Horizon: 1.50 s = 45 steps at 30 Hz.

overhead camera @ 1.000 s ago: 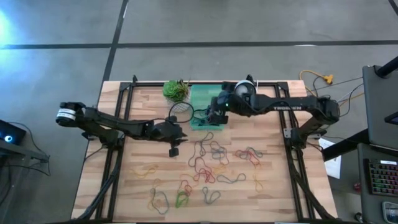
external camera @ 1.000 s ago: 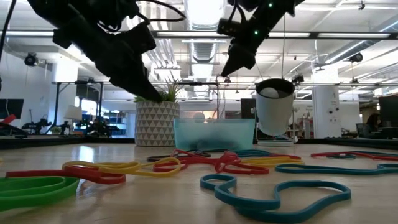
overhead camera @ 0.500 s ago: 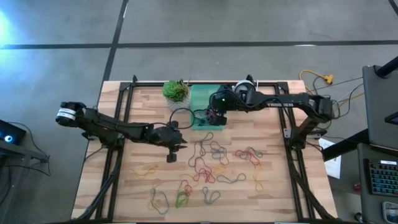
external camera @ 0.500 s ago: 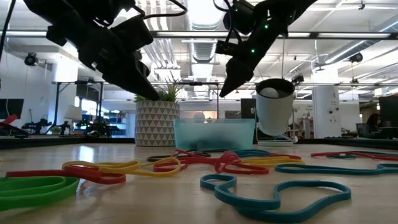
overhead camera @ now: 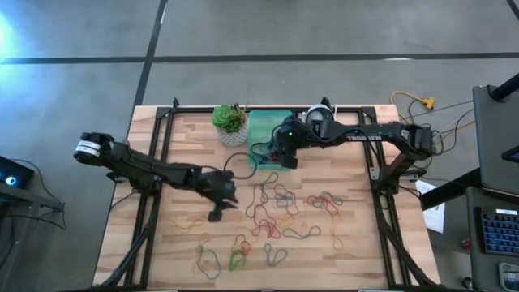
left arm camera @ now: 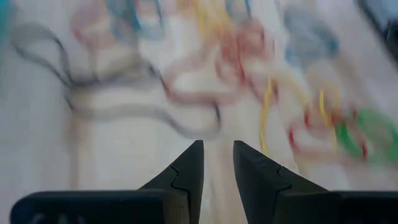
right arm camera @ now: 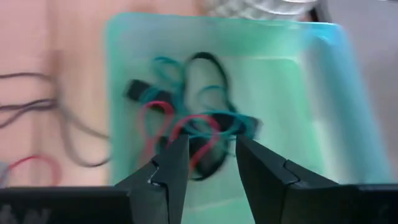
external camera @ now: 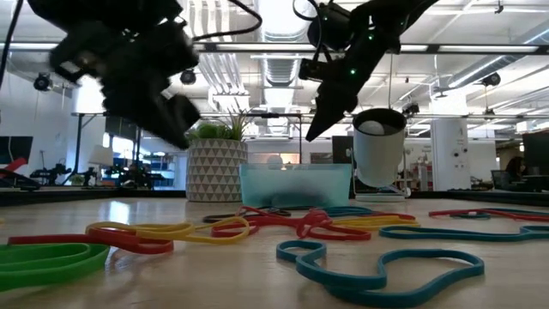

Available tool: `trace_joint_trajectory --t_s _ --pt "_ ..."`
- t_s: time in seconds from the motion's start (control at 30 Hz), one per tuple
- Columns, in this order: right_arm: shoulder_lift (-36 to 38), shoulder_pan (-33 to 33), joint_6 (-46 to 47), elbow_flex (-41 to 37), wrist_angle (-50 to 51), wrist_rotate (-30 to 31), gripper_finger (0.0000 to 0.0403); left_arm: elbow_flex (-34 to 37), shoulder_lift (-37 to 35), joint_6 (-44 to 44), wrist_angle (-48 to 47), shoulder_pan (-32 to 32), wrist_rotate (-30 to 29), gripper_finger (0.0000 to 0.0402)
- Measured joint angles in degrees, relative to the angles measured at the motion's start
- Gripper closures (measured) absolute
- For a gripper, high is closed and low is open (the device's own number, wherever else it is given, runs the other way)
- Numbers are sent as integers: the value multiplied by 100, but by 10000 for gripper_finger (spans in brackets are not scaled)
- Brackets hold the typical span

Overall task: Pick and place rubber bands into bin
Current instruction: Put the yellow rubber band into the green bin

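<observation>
**Right gripper hangs over the bin as left arm reaches the loose bands**

The right gripper [right arm camera: 205, 158] hangs above the mint-green bin [right arm camera: 323, 124], its two fingers a little apart with nothing between them. Below it, inside the bin, lies a tangle of rubber bands [right arm camera: 193, 127] in teal, red and black. From above, the bin [overhead camera: 261, 123] sits at the table's far edge, just beside a potted plant [overhead camera: 229, 118] and a round white-and-dark device [overhead camera: 319, 116].

The left gripper [left arm camera: 217, 165] is near the middle of the wooden table [overhead camera: 357, 243], its fingers slightly spread and empty, pointing at the loose bands [left arm camera: 236, 56] scattered on the wood. Red, yellow, green and dark loops lie spread across the table's near half [overhead camera: 276, 215], a dark one right by the bin.
</observation>
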State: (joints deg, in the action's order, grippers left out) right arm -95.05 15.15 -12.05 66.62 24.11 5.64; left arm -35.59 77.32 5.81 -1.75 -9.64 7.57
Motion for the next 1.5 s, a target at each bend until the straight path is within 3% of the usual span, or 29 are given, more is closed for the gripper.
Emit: trace_joint_trajectory --t_s 0.23,0.77,1.17,1.5 --pt "1 -328 -44 -12 252 -590 284 2 -11 830 -1528 -381 29 330" --pt "1 -1168 22 -10 257 -611 307 -112 -61 2320 -2887 -1043 247 330" --pt "1 -1793 203 -10 257 -611 317 -92 -61 3136 -3225 -1504 241 330" --pt "3 -2323 492 -6 222 -611 323 -90 137 3147 -3220 -1855 -59 330"
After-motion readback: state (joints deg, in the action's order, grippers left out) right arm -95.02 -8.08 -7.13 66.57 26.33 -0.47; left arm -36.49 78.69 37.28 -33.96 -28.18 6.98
